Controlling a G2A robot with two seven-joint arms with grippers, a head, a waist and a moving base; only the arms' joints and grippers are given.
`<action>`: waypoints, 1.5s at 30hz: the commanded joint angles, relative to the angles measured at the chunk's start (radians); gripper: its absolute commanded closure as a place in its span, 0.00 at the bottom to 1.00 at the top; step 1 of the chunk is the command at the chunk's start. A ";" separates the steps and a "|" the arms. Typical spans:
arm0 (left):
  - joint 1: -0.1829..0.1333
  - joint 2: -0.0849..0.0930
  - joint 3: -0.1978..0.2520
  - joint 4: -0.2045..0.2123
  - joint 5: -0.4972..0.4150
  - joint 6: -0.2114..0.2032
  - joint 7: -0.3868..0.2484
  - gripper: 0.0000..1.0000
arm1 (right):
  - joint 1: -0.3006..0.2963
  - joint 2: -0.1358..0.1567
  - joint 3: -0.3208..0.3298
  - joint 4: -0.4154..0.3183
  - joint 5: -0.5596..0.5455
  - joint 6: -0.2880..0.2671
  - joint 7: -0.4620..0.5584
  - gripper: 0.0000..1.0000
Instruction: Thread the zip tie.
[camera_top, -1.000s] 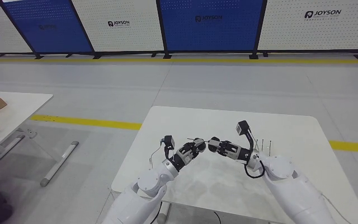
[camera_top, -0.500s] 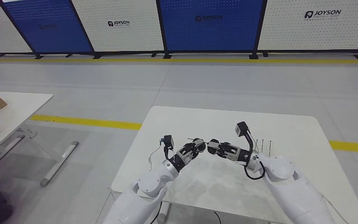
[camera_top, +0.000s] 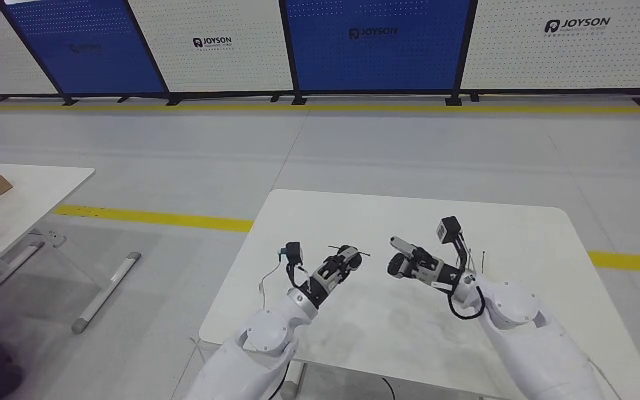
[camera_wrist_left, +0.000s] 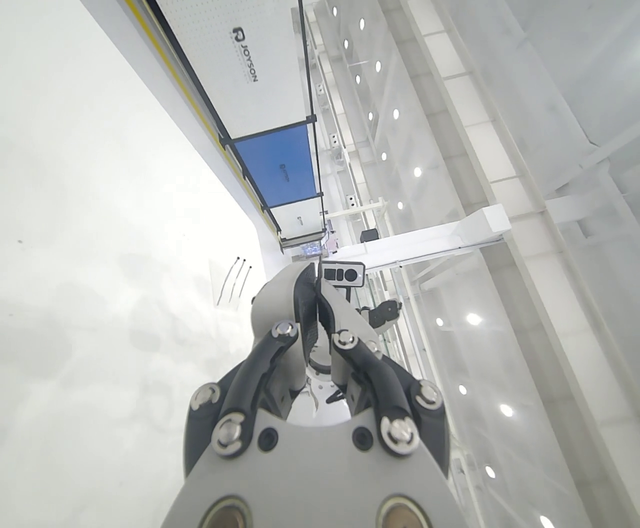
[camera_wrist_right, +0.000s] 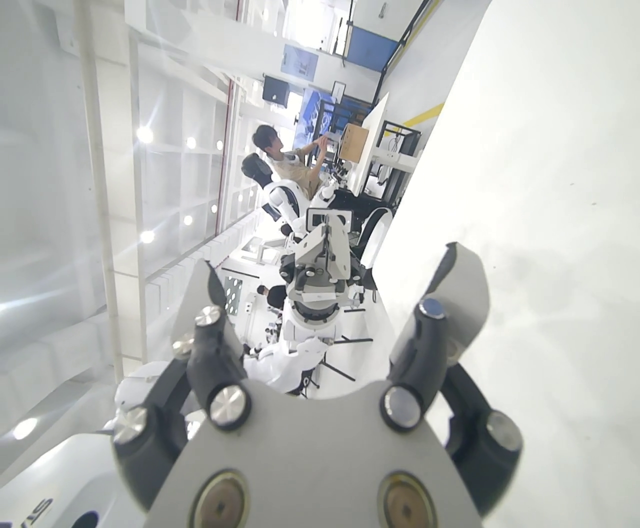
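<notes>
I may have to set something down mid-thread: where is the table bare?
Bare: the wide strip of table from the left end effector and right end effector to the far edge, and the gap between them. Crowded: beside the right arm, where spare zip ties lie.

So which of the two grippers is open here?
The right gripper: its jaws stand wide apart, holding nothing. The left gripper has its jaws pressed shut on the zip tie.

The floor is being crossed by a yellow line; the hall is being screened by blue panels and white panels behind the white table.
</notes>
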 joint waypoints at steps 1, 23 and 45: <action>0.002 0.000 0.002 0.000 0.011 0.000 0.009 1.00 | -0.015 0.007 0.022 -0.020 -0.008 0.019 0.006 0.00; -0.002 -0.004 0.030 0.011 0.082 0.028 0.012 1.00 | 0.024 0.072 0.133 -0.172 -0.272 0.312 0.284 0.00; 0.005 -0.004 0.037 0.004 0.071 0.025 -0.005 1.00 | 0.184 0.160 0.087 -0.088 -0.238 0.311 0.594 0.00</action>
